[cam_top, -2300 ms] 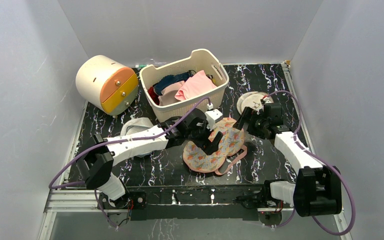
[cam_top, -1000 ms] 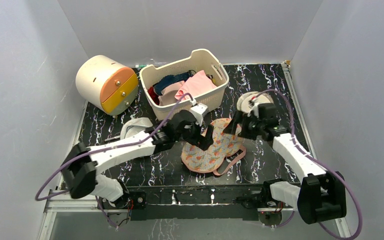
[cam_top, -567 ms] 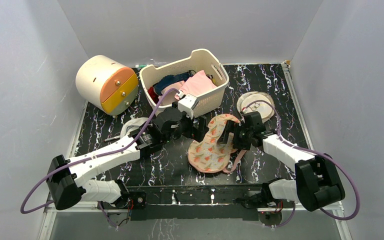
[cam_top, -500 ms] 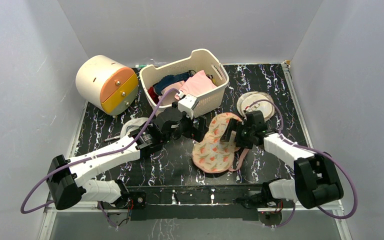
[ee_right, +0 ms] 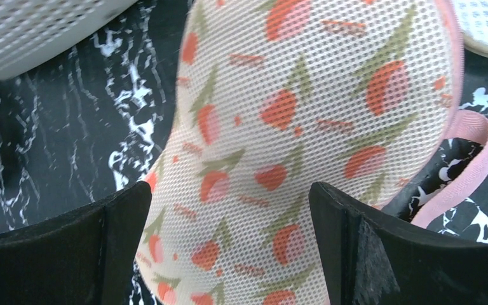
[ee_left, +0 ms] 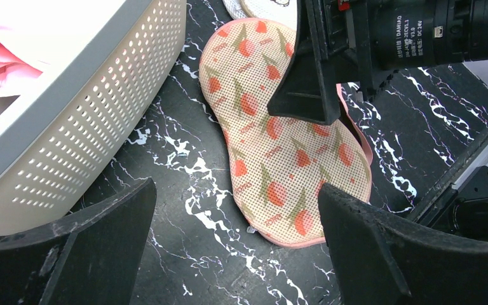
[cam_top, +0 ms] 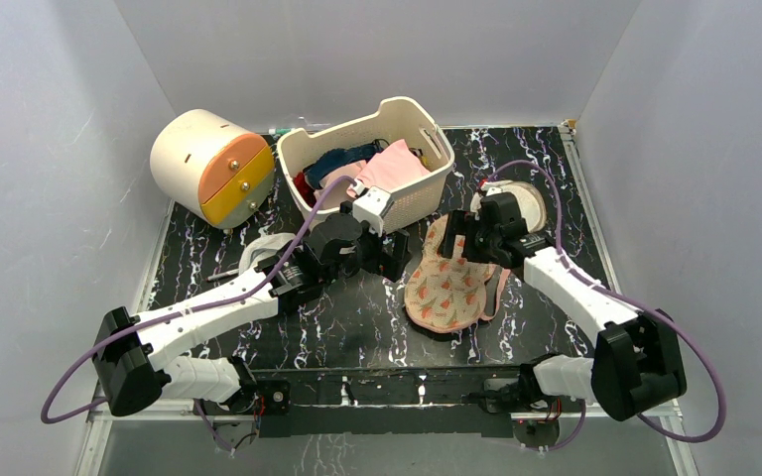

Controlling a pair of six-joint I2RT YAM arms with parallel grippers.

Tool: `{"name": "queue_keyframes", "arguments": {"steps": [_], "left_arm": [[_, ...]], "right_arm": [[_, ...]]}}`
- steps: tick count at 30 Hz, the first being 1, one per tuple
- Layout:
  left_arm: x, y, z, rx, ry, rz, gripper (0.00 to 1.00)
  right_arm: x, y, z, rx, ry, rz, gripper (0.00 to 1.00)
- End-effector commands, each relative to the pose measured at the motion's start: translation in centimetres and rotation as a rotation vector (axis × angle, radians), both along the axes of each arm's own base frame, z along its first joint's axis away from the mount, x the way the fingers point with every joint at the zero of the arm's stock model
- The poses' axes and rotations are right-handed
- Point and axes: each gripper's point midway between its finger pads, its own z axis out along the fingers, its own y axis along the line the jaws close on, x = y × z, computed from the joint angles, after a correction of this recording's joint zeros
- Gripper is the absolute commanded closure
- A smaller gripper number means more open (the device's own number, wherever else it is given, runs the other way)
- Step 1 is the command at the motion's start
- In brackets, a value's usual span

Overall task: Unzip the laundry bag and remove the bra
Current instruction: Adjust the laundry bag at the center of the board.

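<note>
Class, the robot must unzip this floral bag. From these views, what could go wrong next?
1. No zip pull shows in any view, so the right gripper, open over the laundry bag, may pinch mesh instead.
2. The left gripper hangs open beside the bag, not holding it; a tug could drag the bag.
3. The pink loop at its edge could snag a finger.

The peanut-shaped laundry bag (cam_top: pixel 448 285), beige mesh with red-orange flowers and pink trim, lies print-side up, right of centre.
</note>
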Motion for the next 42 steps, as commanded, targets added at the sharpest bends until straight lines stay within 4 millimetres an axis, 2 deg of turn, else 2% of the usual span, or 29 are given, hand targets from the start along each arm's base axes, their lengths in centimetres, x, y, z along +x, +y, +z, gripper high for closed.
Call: {"name": "queue_keyframes", "arguments": {"steps": [1,2,3,4,6,8,10,12,13,14,16,17,19,20,23,25,29,31,32,34,37,42], "left_arm": [[0.1,0.4,1.1,-0.019,-0.038,0.01,0.02],[0.1,0.5,1.2,-0.021,-0.042,0.011,0.02],[0.1,0.5,1.1,-0.022,-0.044,0.013,0.02],[0.2,0.7,1.1,-0.018,-0.046,0.022,0.02],[0.2,0.8,1.3,-0.022,-0.05,0.023,0.02],[0.2,0.9,1.6,-0.026,-0.057,0.026,0.02],[0.2,1.2,2.0,-0.029,-0.068,0.031,0.02],[0.2,1.4,2.5,-0.038,-0.08,0.034,0.02],[0.1,1.6,2.9,-0.045,-0.09,0.038,0.02],[0.1,1.7,3.0,-0.047,-0.094,0.04,0.02],[0.1,1.9,3.4,-0.057,-0.103,0.044,0.02],[0.0,1.9,3.5,-0.062,-0.106,0.042,0.02],[0.0,2.0,3.8,-0.074,-0.114,0.043,0.02],[-0.1,2.1,4.0,-0.08,-0.118,0.041,0.02],[-0.2,2.3,4.3,-0.094,-0.134,0.042,0.02],[-0.1,2.5,4.2,-0.09,-0.139,0.049,0.02],[-0.1,2.7,4.6,-0.092,-0.147,0.055,0.02],[-0.1,2.8,4.8,-0.098,-0.151,0.056,0.02],[-0.1,2.8,4.8,-0.098,-0.153,0.057,0.02],[-0.1,2.9,4.8,-0.096,-0.155,0.057,0.02],[0.0,2.9,4.6,-0.085,-0.155,0.063,0.02],[0.3,2.9,4.2,-0.066,-0.159,0.069,0.02]], "right_arm": [[1.8,0.5,2.5,0.012,-0.089,-0.01,0.05],[2.6,0.9,2.8,0.023,-0.093,-0.014,0.05],[4.2,1.3,2.9,0.041,-0.095,-0.05,0.07],[6.1,0.6,2.5,0.011,-0.096,-0.147,0.1],[7.1,1.1,1.0,-0.006,-0.08,-0.166,0.14],[6.9,3.9,-0.5,0.006,-0.062,-0.064,0.15],[5.0,7.5,-2.3,-0.003,-0.026,0.087,0.15],[1.5,10.9,-3.5,0.037,0.003,0.259,0.14],[-1.6,13.3,-3.7,0.092,0.025,0.414,0.14],[-3.5,14.4,-3.5,0.124,0.042,0.502,0.14],[-6.9,16.3,-2.5,0.132,0.023,0.658,0.12],[-7.7,16.7,-1.9,0.128,0.007,0.696,0.11],[-7.9,16.4,-0.7,0.122,-0.022,0.702,0.08],[-7.3,15.8,0.0,0.096,-0.042,0.662,0.05],[-6.7,13.4,1.7,0.016,-0.007,0.509,0.02],[-7.4,11.9,2.5,0.003,0.056,0.399,0.02],[-13.0,10.0,0.4,0.071,0.287,0.342,0.04],[-16.1,9.9,-0.1,0.153,0.379,0.361,0.07],[-17.1,9.8,-0.3,0.189,0.406,0.365,0.08],[-18.0,9.4,-0.5,0.212,0.418,0.348,0.08],[-16.7,8.1,-1.4,0.146,0.365,0.275,0.07],[-12.2,5.9,-5.0,0.023,0.296,0.113,0.04]]}}
